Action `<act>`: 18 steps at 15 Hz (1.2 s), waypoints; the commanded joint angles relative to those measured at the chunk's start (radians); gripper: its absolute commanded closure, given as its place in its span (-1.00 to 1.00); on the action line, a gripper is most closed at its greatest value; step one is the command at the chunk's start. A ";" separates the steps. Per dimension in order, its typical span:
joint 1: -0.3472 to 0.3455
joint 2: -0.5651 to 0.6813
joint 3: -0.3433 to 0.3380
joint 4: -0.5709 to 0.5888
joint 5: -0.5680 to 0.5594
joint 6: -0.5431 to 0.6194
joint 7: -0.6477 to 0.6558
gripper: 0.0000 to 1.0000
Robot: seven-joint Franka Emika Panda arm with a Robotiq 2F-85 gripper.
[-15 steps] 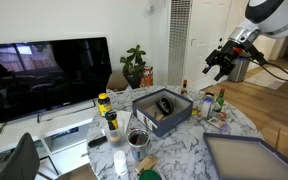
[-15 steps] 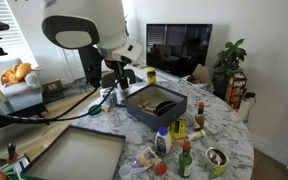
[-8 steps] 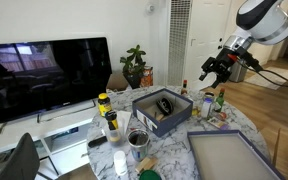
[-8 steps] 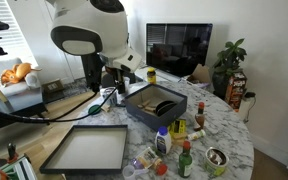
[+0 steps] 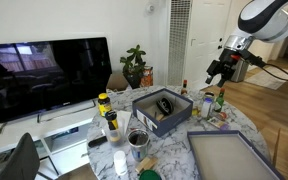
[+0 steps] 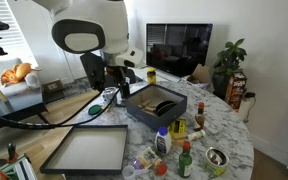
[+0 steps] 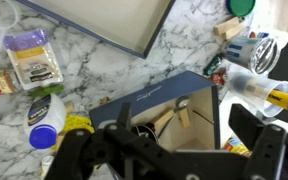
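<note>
A marble table (image 5: 174,148) crowded with bottles fills a living room, with a dark television (image 5: 44,75) in the left of the frame and a potted plant (image 5: 134,65) beside it. Your pincer (image 5: 216,70) hangs in the air at the upper right of an exterior view, fingers spread wide, holding nothing and touching nothing. In the wrist view the pincer (image 7: 169,160) comes in from the bottom edge, both dark fingers (image 7: 274,150) standing well apart. Directly beyond them lies the open dark blue box (image 7: 164,92), lower centre of that frame, with small items inside that are too blurred to name. In both exterior views the box (image 5: 169,125) (image 6: 149,115) sits mid-table, below the pincer and clear of it. A grey flat tray (image 7: 94,15) occupies the top of the wrist view, and a pale bottle (image 7: 46,115) lies at lower left.
</note>
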 commanded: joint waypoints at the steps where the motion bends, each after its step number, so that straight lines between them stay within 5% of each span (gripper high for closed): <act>1: -0.060 -0.034 -0.003 -0.037 -0.134 -0.127 0.050 -1.00; 6: -0.120 0.038 0.024 -0.098 -0.217 -0.136 0.235 -1.00; 8: -0.143 0.068 0.029 -0.133 -0.257 -0.054 0.293 -1.00; 9: -0.113 0.042 0.010 -0.100 -0.211 -0.116 0.228 -1.00; 13: -0.129 0.073 0.013 -0.120 -0.234 -0.072 0.263 -1.00; 18: -0.082 0.265 0.019 -0.108 -0.187 -0.095 0.193 -1.00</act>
